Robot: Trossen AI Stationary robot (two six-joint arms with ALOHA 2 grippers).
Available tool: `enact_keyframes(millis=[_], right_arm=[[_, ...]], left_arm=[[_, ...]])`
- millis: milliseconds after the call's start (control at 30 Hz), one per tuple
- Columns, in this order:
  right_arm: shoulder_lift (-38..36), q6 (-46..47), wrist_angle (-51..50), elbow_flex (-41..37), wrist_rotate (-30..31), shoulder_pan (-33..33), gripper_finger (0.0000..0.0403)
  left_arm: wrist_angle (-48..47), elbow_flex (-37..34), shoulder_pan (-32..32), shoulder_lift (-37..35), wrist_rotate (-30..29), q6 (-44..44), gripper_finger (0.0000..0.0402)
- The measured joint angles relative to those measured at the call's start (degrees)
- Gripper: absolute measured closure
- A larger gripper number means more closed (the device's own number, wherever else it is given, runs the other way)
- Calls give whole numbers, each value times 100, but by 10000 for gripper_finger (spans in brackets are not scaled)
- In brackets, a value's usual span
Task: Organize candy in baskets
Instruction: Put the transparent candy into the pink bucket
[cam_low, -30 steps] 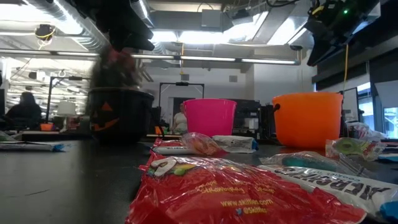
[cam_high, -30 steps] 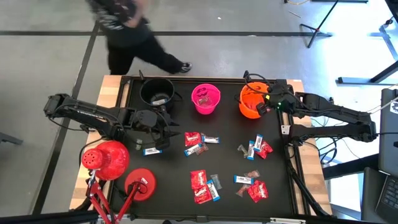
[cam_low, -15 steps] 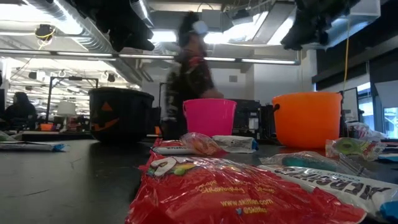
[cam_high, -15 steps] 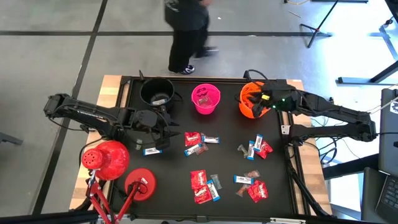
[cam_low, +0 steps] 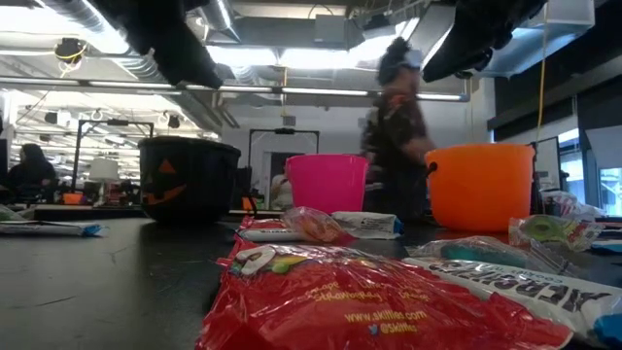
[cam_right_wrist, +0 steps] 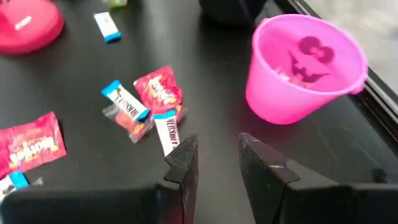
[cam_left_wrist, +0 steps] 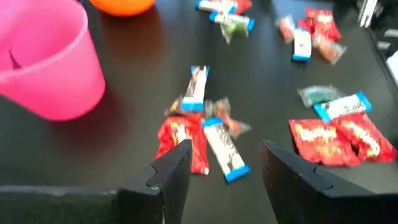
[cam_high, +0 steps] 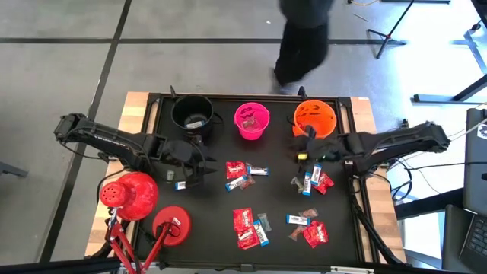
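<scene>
Since the earlier frame, the right pincer (cam_high: 307, 149) has left the rim of the orange bucket (cam_high: 316, 117) and now hangs lower in the high view, over the black table (cam_high: 274, 194), between that bucket and a small group of sweets (cam_high: 313, 181) at the centre right. Its fingers (cam_right_wrist: 183, 163) stand apart with nothing between them. A person (cam_high: 303, 38), who was above the pink bucket before, now stands at the top of the frame, above the orange one.

On the left side of the high view, the left pincer (cam_high: 190, 164) sits just below the black bucket (cam_high: 192, 113), its fingers (cam_left_wrist: 174, 171) open and empty; one blue-and-white sweet (cam_high: 182, 185) lies just beneath it. The pink bucket (cam_high: 252, 120) stands in the upper middle, between the other two. More candy (cam_high: 243, 173) lies in the centre of the table, and further red and blue-and-white pieces (cam_high: 249, 226) lie along the lower part. A red lamp with a round base stands at the lower left.
</scene>
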Motion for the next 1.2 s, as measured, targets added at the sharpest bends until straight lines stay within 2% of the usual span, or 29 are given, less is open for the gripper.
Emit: enact_keyframes(millis=[167,333,600,733,967,1200], right_arm=[[364,-166,463,0,161,242,292],[570,-275,705,0,20,224,292],[641,-481,928,0,5,226,292],[641,-783,1004,0,-5,226,292],[641,-1192,980,0,-57,226,292],[641,-1250,975,0,-145,230,292]], left_arm=[[-493,0,-21,0,14,-426,224],[-1394,0,-19,0,294,-873,224],[-2068,0,-86,191,710,-1289,224],[-2197,0,-192,449,773,-1291,224],[-2364,0,-363,1234,1322,-1265,224],[-2874,5,-493,1825,1373,-1503,224]])
